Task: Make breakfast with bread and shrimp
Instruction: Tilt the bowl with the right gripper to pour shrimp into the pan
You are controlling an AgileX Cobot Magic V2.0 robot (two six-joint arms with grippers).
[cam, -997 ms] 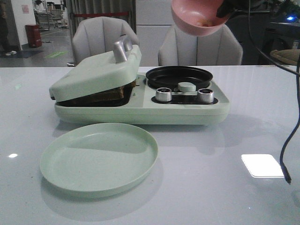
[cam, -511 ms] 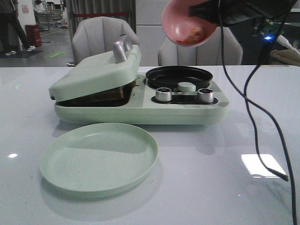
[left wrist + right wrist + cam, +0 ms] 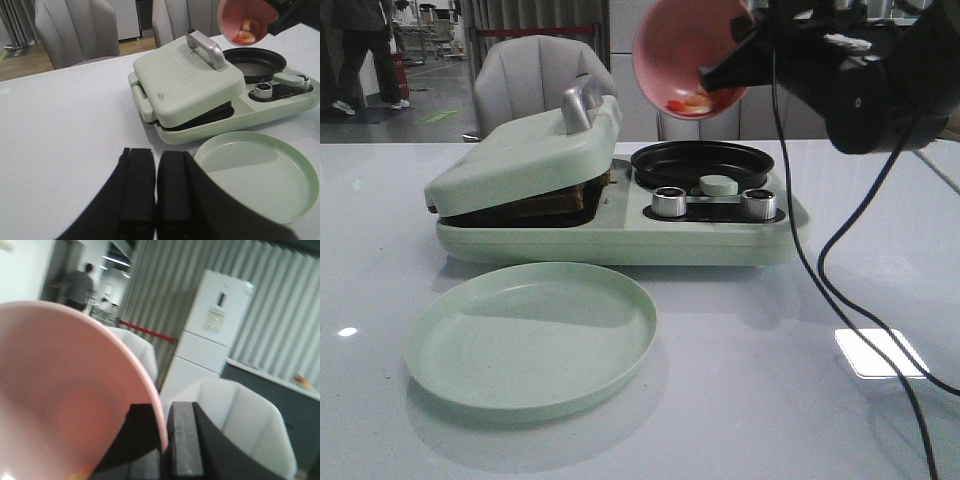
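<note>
Tipping the shrimp toward the pan

Front view: the right gripper (image 3: 725,68) pinches the pink bowl (image 3: 688,55), tilted above the black pan (image 3: 701,163) so the shrimp (image 3: 686,102) can slide in; the bread (image 3: 560,201) sits under the lid (image 3: 525,156).
Left wrist view: the left gripper (image 3: 156,192), clenched on nothing, waits near the green plate (image 3: 257,172).
Right wrist view: fingers (image 3: 184,440) clamp the bowl's rim.

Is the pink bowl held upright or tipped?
Tipped: the pink bowl faces sideways, shrimp at its lower rim, above the black pan.
</note>
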